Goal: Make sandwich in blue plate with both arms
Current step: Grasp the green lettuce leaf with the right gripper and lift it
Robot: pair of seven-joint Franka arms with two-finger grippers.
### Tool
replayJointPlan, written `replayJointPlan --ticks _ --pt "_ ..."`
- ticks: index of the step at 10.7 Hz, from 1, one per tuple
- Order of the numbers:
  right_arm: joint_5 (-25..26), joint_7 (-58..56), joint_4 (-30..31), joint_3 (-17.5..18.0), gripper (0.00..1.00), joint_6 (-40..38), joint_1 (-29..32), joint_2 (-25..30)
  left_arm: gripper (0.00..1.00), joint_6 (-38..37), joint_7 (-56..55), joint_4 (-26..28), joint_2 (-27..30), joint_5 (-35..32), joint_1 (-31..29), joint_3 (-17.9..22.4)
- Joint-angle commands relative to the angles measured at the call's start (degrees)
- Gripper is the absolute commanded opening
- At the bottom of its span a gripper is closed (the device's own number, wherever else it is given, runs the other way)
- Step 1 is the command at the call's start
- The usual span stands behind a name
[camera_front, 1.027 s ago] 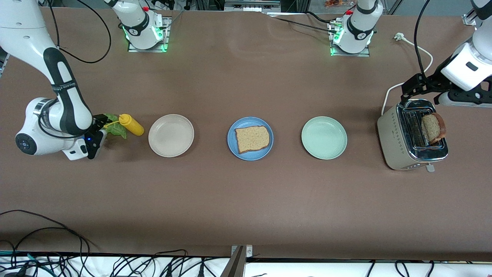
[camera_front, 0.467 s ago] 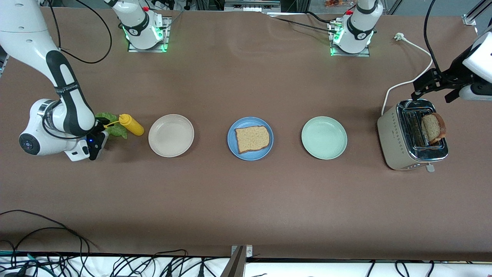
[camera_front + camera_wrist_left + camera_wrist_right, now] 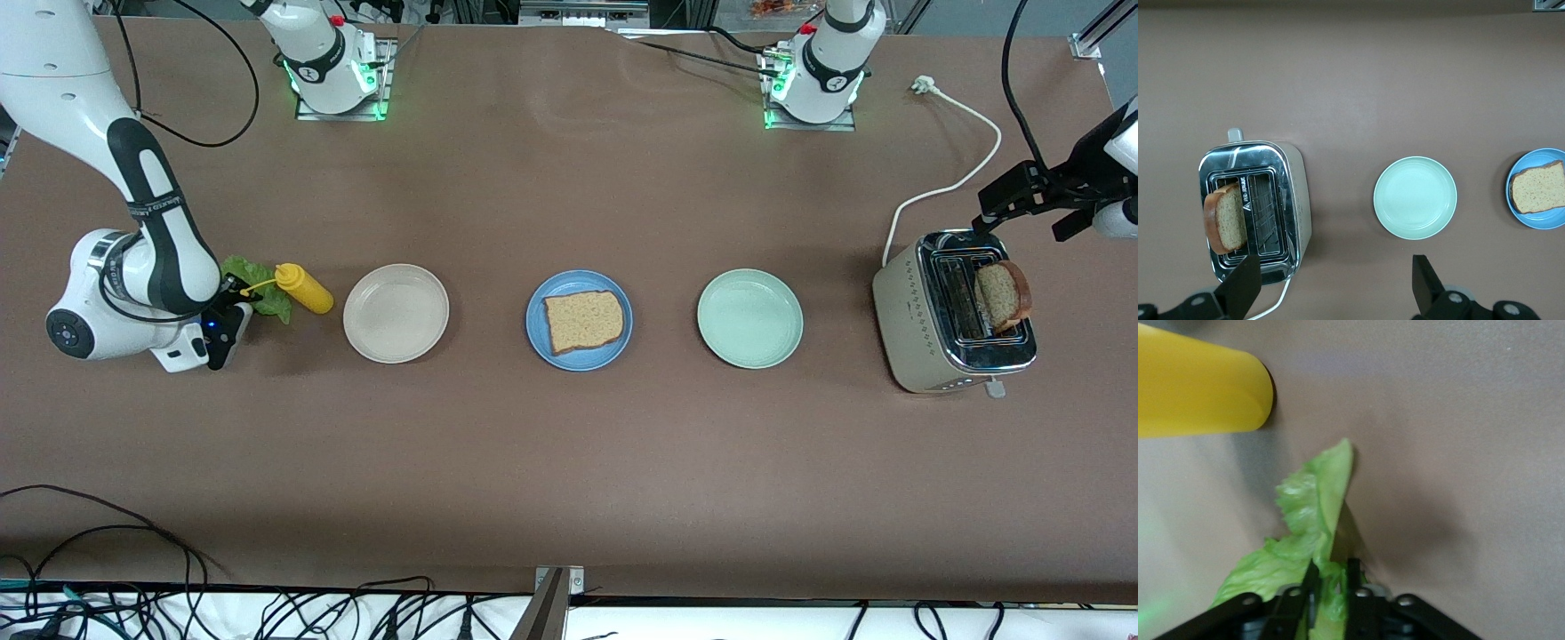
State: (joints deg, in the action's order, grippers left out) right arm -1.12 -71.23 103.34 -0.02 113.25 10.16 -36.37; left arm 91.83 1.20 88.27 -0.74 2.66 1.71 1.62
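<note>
The blue plate [image 3: 536, 331] sits mid-table with one tan bread slice [image 3: 583, 321] flat on it. A second bread slice [image 3: 1003, 295] stands tilted in a slot of the toaster [image 3: 929, 333]. The ruffled green lettuce leaf [image 3: 263, 299] lies at the right arm's end of the table. My right gripper [image 3: 238, 290] is low over it, and in the right wrist view that gripper [image 3: 1331, 568] is closing on the lettuce leaf [image 3: 1313, 513]. My left gripper [image 3: 1021, 227] hangs open and empty above the table beside the toaster [image 3: 1288, 200], its fingers [image 3: 1245, 280] spread wide.
A yellow squeeze bottle [image 3: 304, 288] lies touching the lettuce, toward the cream-white plate [image 3: 396, 313]. A mint-green plate [image 3: 749, 318] sits between the blue plate and the toaster. The toaster's white cord [image 3: 956, 182] runs toward the arm bases.
My right gripper is closing onto the lettuce leaf. The left arm has drawn back from over the toaster toward its own end of the table, still open.
</note>
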Motion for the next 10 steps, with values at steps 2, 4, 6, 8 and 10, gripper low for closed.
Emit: replayJointPlan --ticks 2,4,6,8,10 --pt "-0.47 -1.28 -5.93 0.72 0.00 -7.94 1.00 -0.01 1.00 -1.83 2.40 -2.40 -1.11 0.86 -0.30 0.14" --pt "-0.29 -1.02 -12.17 0.72 0.00 -14.43 0.82 -0.01 1.00 -1.83 2.14 -2.23 -1.19 0.86 -0.13 -0.03" --pt "0.15 -0.75 -19.20 0.81 0.00 -22.68 0.56 0.08 1.00 -1.83 2.14 -2.23 -1.28 0.86 -0.04 -0.03" --pt "0.24 -0.75 -25.00 0.81 0.00 -30.24 0.47 0.25 1.00 -1.83 2.31 -1.97 -1.28 0.86 -0.22 -0.03" --pt "-0.11 -0.31 -30.72 1.07 0.00 -38.33 0.12 0.86 1.00 -1.83 2.40 -1.96 -1.37 0.86 -0.22 -0.03"
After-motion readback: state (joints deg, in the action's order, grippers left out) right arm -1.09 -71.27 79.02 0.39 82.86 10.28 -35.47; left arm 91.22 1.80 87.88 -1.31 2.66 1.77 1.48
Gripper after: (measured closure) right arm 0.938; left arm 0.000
